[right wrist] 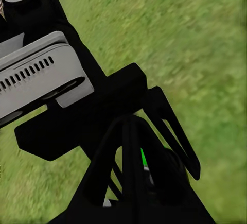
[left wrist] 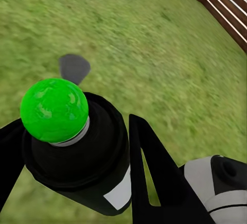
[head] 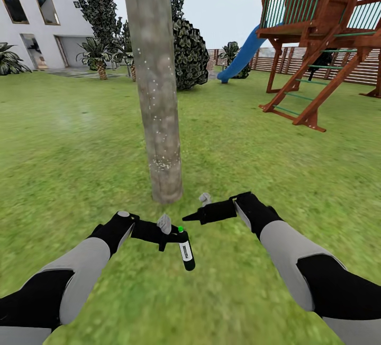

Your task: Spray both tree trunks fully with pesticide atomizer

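Observation:
The pesticide atomizer, a slim black bottle with a white label and a green top, hangs over the grass in my left gripper, which is shut on it. In the left wrist view the atomizer sits between the two black fingers, green cap toward the camera. One tree trunk rises from the lawn just ahead, grey-brown and mottled, with white pesticide specks scattered on its lower part. My right gripper hovers beside the atomizer's top, its fingers together and holding nothing.
Green lawn spreads all around. A wooden playhouse with a blue slide stands at the right, backed by a slatted fence. Dark conifers, a short palm and a white house lie behind the trunk.

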Available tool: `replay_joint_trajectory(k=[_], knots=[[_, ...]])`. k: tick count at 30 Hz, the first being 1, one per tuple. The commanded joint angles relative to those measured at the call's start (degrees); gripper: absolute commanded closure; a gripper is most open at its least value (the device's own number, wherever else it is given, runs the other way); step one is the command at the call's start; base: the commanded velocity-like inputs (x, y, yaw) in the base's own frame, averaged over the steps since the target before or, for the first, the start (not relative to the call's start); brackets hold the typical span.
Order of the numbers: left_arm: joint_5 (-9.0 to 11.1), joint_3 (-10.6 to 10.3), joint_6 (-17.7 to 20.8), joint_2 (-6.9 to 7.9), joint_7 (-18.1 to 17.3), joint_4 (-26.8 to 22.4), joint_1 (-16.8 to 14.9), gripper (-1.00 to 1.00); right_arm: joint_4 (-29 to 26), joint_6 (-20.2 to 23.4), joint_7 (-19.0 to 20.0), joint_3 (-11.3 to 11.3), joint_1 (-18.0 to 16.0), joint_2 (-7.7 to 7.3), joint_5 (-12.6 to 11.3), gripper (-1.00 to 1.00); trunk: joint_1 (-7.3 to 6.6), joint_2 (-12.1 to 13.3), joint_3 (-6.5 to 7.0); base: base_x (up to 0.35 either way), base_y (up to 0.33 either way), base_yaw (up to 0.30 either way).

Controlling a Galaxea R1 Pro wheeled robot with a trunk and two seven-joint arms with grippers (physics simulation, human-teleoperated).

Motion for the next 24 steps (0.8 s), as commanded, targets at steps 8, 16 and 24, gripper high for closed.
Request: replay_joint_trajectory(k=[8, 16, 24], knots=[[-0.3, 0.3, 0.1, 0.00, -0.2, -0.1, 0.0, 1.00, 0.1, 0.5, 0.2, -0.1, 0.0, 0.10, 0.4, 1.00, -0.01, 0.0, -0.05, 0.000, 0.000, 0.000], [-0.3, 0.3, 0.1, 0.01, -0.2, -0.1, 0.0, 1.00, 0.2, 0.5, 0.2, -0.1, 0.1, 0.27, 0.4, 1.00, -0.01, 0.0, -0.05, 0.000, 0.000, 0.000], [-0.1, 0.3, 0.1, 0.01, -0.2, -0.1, 0.0, 1.00, 0.3, 0.5, 0.2, -0.2, 0.2, 0.27, 0.4, 1.00, -0.01, 0.0, -0.05, 0.000, 0.000, 0.000]])
